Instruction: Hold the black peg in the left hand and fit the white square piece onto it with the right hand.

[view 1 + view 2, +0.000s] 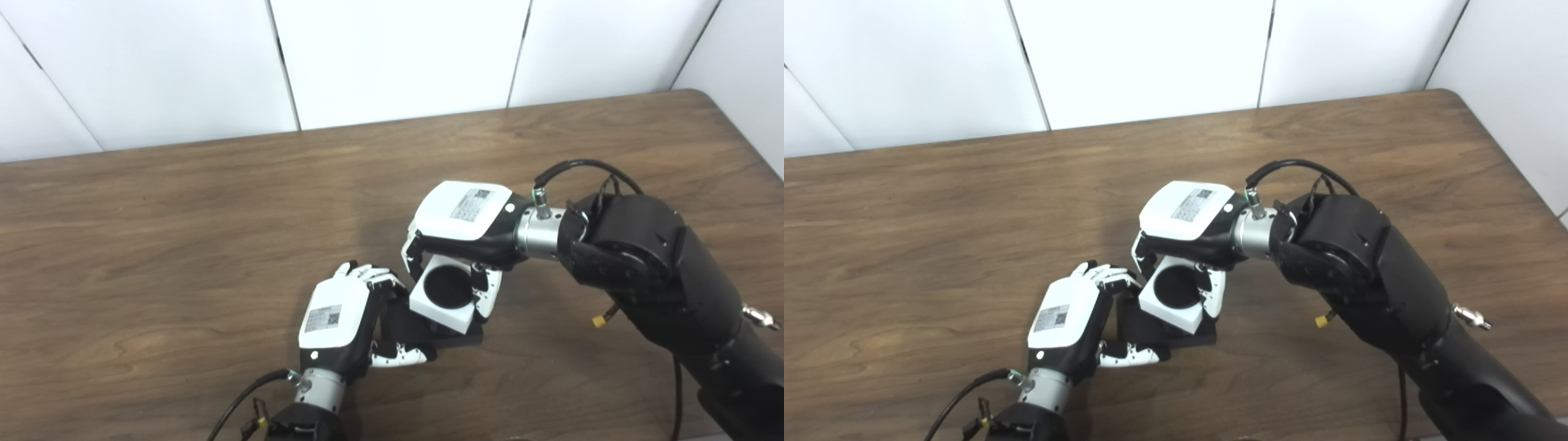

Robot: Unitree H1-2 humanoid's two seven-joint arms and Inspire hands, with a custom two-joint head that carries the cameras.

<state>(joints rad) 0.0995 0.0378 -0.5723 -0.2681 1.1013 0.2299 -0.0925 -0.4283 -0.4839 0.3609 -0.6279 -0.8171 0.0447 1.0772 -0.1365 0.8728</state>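
Fingers of right hand (456, 236) clamped on white square piece (442, 302), left hand (361, 321) gripping black peg (1159, 334); hand labels unreadable.

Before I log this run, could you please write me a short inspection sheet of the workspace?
Surface: brown wooden table, bare around the hands.
Job's things: white square piece sits over the black peg; its round hole looks dark; whether it is fully seated cannot be told.
Clutter: nothing seen.
Hands: left hand closed on the peg's side; right hand grips the white piece from above.
Cables: black cable loops at the right wrist; another at the left wrist.
Surroundings: white wall panels.
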